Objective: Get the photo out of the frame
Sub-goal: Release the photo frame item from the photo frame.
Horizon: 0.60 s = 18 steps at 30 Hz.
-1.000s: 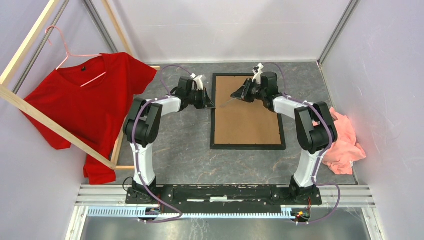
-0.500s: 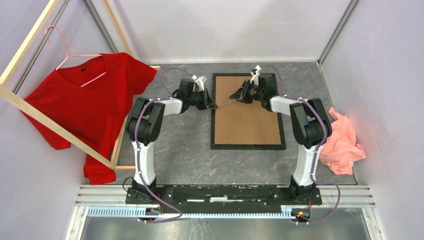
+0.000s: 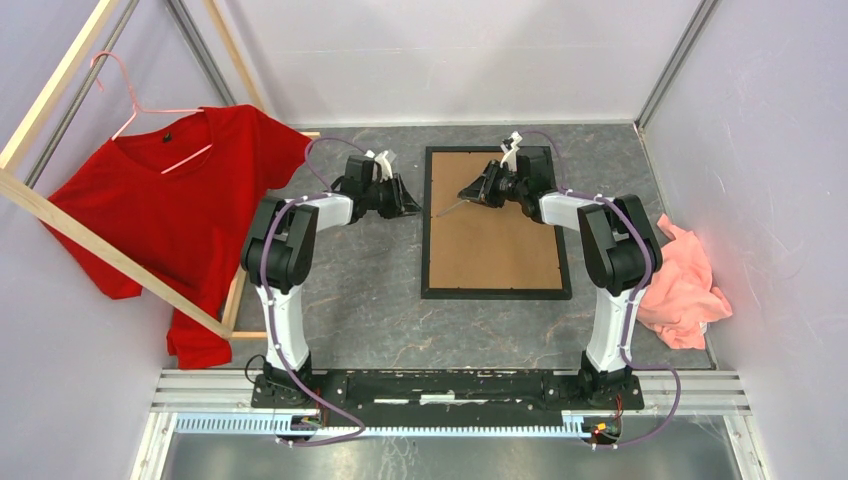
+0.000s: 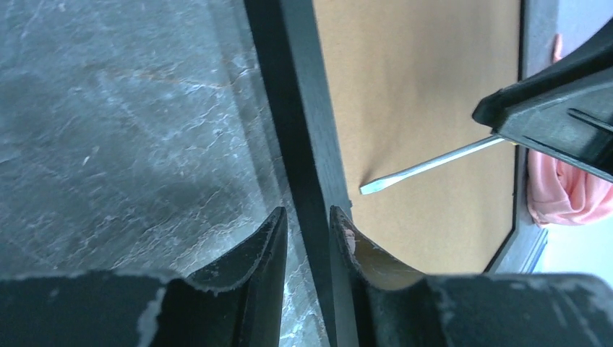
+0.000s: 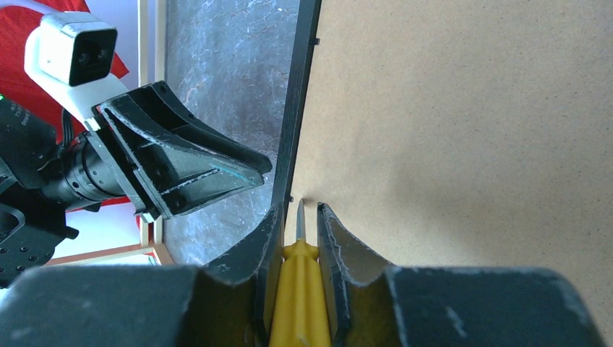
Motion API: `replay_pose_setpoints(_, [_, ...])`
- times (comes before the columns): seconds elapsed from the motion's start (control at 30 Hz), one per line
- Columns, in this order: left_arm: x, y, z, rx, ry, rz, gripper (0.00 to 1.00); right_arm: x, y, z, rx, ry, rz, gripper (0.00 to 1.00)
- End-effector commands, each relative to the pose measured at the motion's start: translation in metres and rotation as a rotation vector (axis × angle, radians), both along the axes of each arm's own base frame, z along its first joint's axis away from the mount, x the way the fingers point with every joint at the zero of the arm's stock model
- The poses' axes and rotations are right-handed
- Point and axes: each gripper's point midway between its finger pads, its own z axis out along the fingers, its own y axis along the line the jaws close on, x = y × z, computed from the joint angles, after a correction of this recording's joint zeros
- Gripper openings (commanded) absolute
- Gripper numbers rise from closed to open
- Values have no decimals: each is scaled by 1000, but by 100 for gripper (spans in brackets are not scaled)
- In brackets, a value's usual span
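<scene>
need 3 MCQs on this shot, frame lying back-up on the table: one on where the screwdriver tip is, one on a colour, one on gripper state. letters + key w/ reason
1. Where is the tip of the screwdriver?
A) at the brown backing board, just inside the frame rail on the left arm's side
B) outside the frame altogether
C) at the rail on the right arm's side

2. What colour is the screwdriver handle?
A) red
B) yellow
C) blue

3. What is the right gripper doing?
A) open and empty
B) shut on the frame rail
C) shut on the screwdriver

Key:
1 A, the left wrist view shows the blade tip over the board beside the black rail.
2 B, the right wrist view shows a yellow handle.
3 C, both fingers sit against that handle.
</scene>
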Motion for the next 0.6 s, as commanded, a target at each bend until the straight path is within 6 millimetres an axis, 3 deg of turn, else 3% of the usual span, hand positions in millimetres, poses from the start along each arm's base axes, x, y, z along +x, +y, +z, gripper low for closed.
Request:
replay_pose_setpoints(0.0, [6, 6, 0, 52, -14, 23, 35, 11, 5, 13, 26, -51, 6, 0])
replay_pose_setpoints(0.27, [1, -5, -11, -8, 26, -5, 36, 8, 9, 4, 38, -24, 12, 0])
replay_pose_setpoints(0.57, [-5, -15, -2, -93, 22, -41, 36, 5, 12, -4, 49, -1, 20, 0])
